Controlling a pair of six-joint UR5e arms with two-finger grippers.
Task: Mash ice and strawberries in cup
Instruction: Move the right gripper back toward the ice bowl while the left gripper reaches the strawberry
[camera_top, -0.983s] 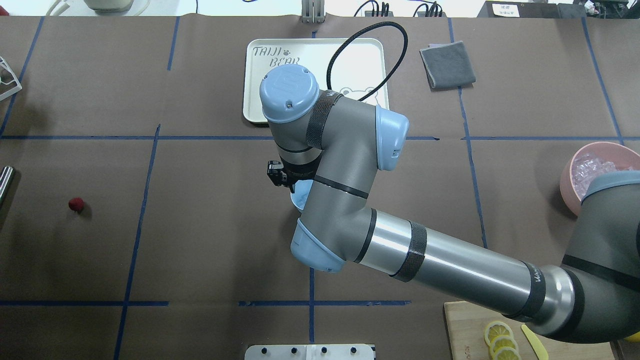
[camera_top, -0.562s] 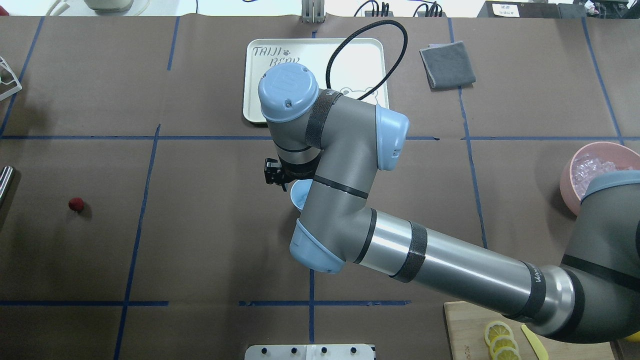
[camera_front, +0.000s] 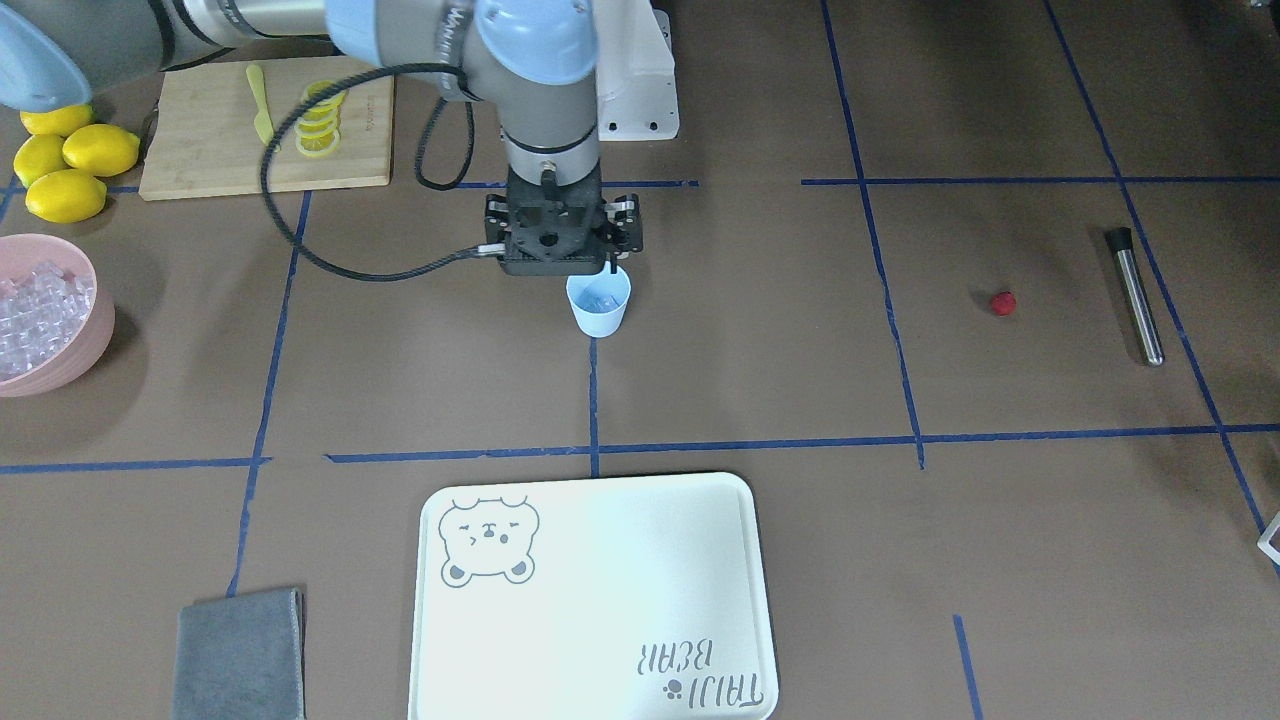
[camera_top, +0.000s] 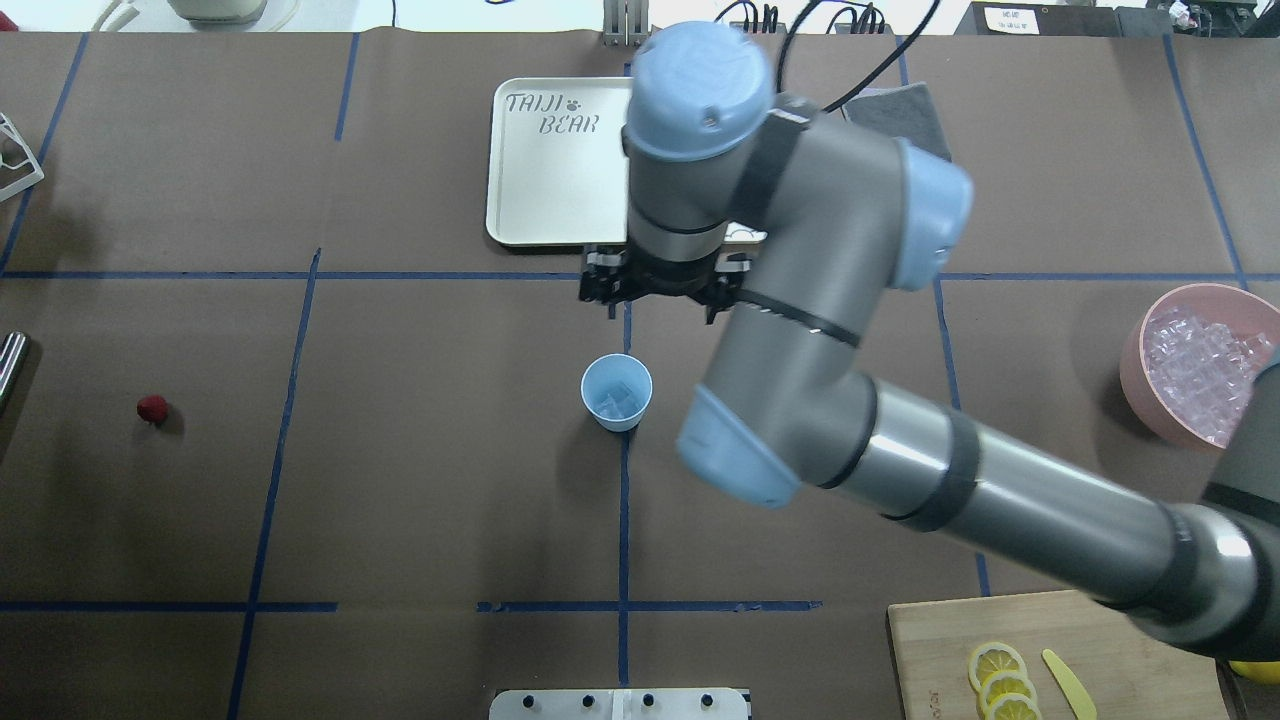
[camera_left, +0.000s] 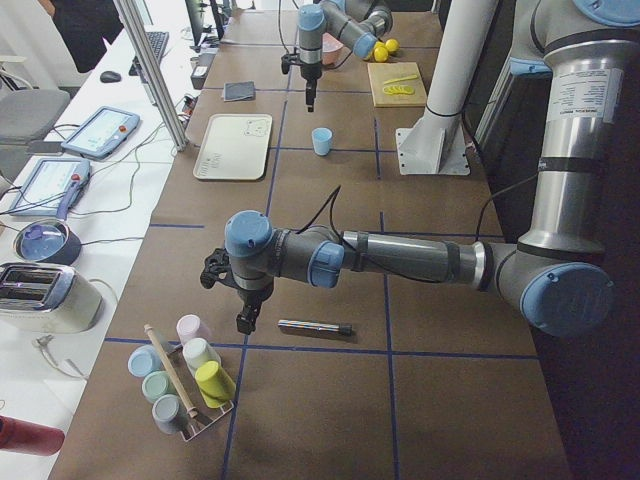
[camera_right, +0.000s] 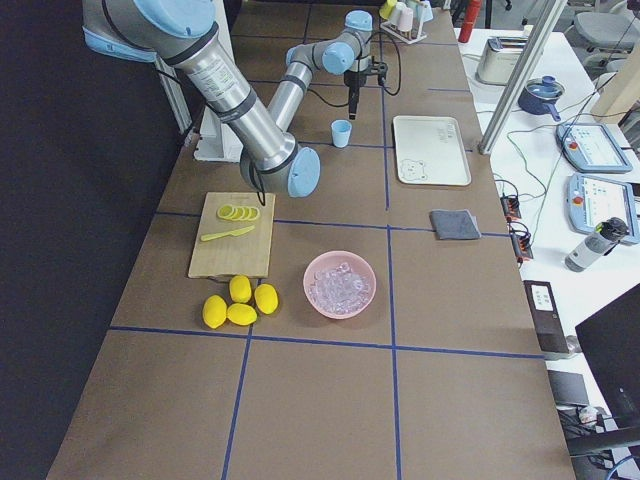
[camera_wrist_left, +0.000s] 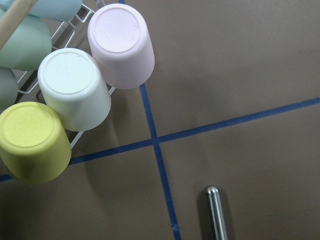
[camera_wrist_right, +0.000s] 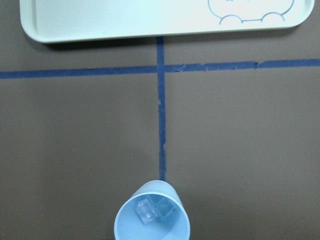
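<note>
at table centre, set upright for filling: cup (camera_front: 598, 318) with ice (camera_wrist_right: 148, 211) inside, strawberry (camera_top: 152, 407) far off at nine o'clock; overhead toward twelve, right gripper (camera_front: 565, 255), wide open; left gripper (camera_left: 245, 318), spread untellable, far off at nine o'clock

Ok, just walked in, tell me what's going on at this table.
The right gripper hangs raised above the table, close to the cup. The cup stands upright with a couple of ice cubes inside. The strawberry lies loose on the table, far off on the robot's left side, not yet in the cup. The left gripper hovers at that end, near a metal rod.
</note>
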